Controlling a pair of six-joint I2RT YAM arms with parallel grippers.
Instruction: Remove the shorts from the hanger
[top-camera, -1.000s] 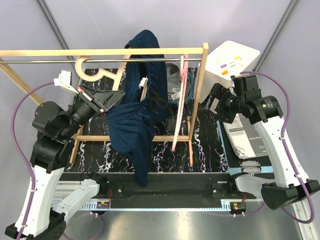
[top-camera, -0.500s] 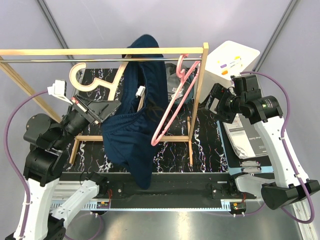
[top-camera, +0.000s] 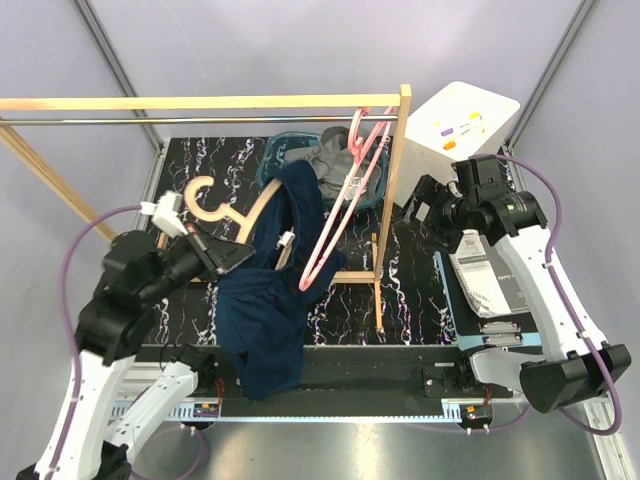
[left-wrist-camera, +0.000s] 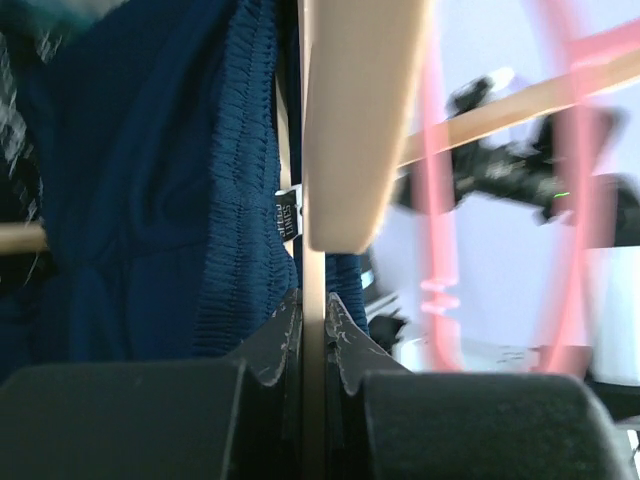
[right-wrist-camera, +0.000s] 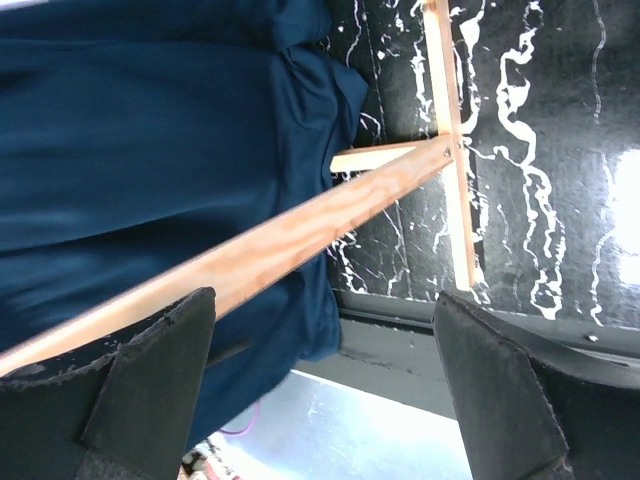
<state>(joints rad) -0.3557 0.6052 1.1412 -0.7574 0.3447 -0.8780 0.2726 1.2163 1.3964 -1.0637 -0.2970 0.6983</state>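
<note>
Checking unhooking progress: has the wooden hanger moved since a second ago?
Yes. The wooden hanger, clamped in the left gripper with the navy shorts, has come off the metal rail and moved down the view, well below it.

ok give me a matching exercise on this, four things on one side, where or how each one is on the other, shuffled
Things:
1. wooden hanger
2. pink hanger
3. navy shorts
4. right gripper

States:
A. open, holding nothing
B. hooked on the metal rail
C. clamped in the left gripper
D. draped on the wooden hanger, hanging down

Pairs: 1-C, 2-B, 3-D, 4-A
</note>
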